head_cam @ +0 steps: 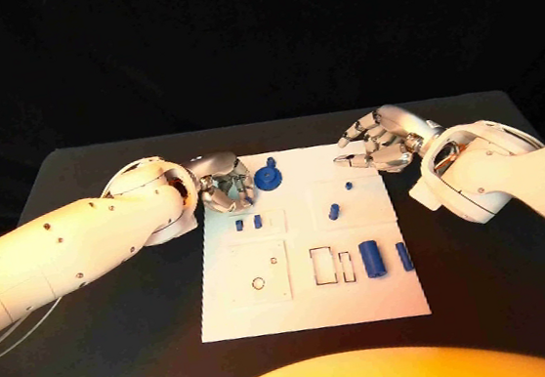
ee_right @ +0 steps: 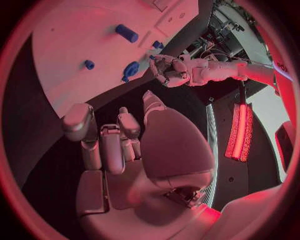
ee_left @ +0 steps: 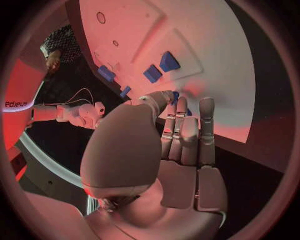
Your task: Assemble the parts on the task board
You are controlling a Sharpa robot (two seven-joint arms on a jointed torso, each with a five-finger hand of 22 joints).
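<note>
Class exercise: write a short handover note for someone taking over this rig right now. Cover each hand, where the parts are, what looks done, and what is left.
Left hand: at the task board's far left corner, beside the round blue part; whether it touches it is unclear.
Right hand: open, holding nothing, hovering off the board's far right corner.
Parts: two small blue pieces mid-left, two mid-right, two longer ones at the near right.
Done: cannot tell.
Left: most parts appear loose; outlined slots look unfilled.

Arms: you have two white, rounded shells, left arm (head_cam: 62, 247) and right arm (head_cam: 528, 173), dotted with small dark screws.
Hands: left hand (head_cam: 222, 182) and right hand (head_cam: 377, 142) are silver, with segmented metallic fingers (ee_left: 206, 130).
Cables: thin pale cables trail beside each arm.
</note>
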